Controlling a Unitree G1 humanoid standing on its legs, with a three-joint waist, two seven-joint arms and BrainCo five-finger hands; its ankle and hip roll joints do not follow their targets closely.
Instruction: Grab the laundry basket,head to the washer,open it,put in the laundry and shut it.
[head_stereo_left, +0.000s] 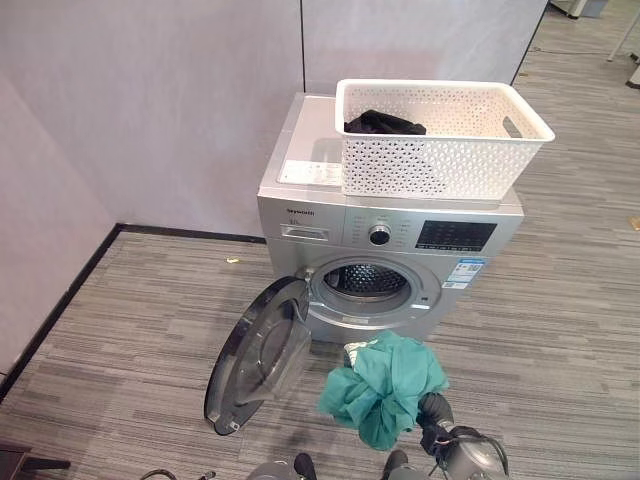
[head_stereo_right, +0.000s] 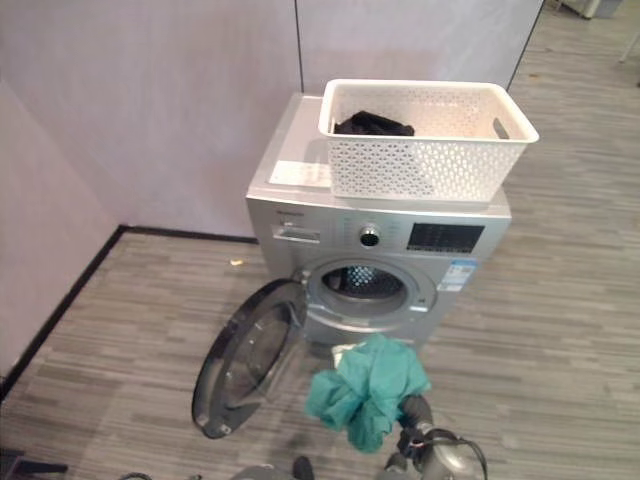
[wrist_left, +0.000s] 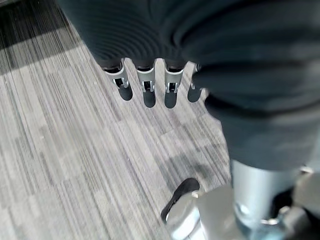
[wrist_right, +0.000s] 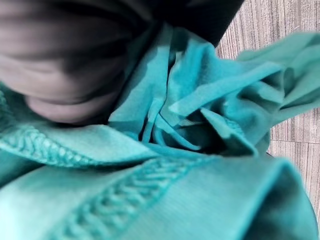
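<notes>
One teal garment (head_stereo_left: 385, 385) hangs bunched from your right robot hand (head_stereo_left: 436, 408), fingers buried in cloth and closed on it, just before the washer's (head_stereo_left: 385, 240) drum opening (head_stereo_left: 365, 282). Trailing folds could snag the open door (head_stereo_left: 258, 350). Left robot hand (wrist_left: 147, 85) hangs relaxed, empty. Dark laundry (head_stereo_left: 385, 123) remains in the basket (head_stereo_left: 440, 135).

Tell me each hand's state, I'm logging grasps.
Left hand: open, empty.
Right hand: closed, gripping the teal garment.
</notes>
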